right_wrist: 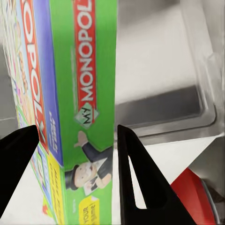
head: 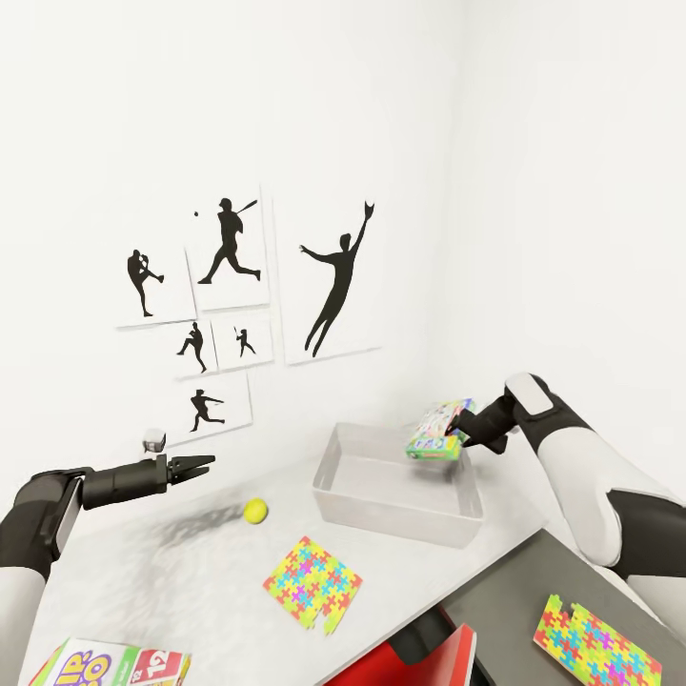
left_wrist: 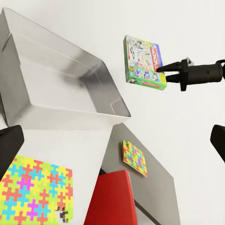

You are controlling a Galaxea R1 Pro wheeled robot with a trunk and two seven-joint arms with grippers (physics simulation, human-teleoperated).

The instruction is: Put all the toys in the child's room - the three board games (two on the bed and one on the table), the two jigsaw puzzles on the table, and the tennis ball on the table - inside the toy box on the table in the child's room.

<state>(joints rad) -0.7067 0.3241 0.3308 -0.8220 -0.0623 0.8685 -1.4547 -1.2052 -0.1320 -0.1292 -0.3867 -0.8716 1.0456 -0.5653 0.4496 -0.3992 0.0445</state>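
White walls with black baseball silhouettes stand behind the pale grey table (head: pixel 171 562), where the toy box (head: pixel 400 491) sits near the back corner. Over its far right rim the right gripper (head: pixel 464 431) is clamped on the edge of a white-green board game (head: pixel 438 429), which hangs in the air, tilted, not yet inside; the right wrist view shows the fingers (right_wrist: pixel 136 178) on either side of the box's green edge with the grey bin floor beyond.

To finish this step well, I would bring the game further over the middle of the bin, level it so its broad face comes down flat, and lower it close to the floor before letting go, so it does not catch the sloping wall or bounce out. Laying it to one side should leave space for the rest.

The left gripper (head: pixel 195 466) hovers above the table with its jaws parted, holding nothing. The tennis ball (head: pixel 253 512) lies on the table near it, one jigsaw puzzle (head: pixel 312 583) lies in front of the bin, another jigsaw puzzle (head: pixel 595 648) rests on the lower dark section, and a second board game (head: pixel 110 664) sits at the near edge
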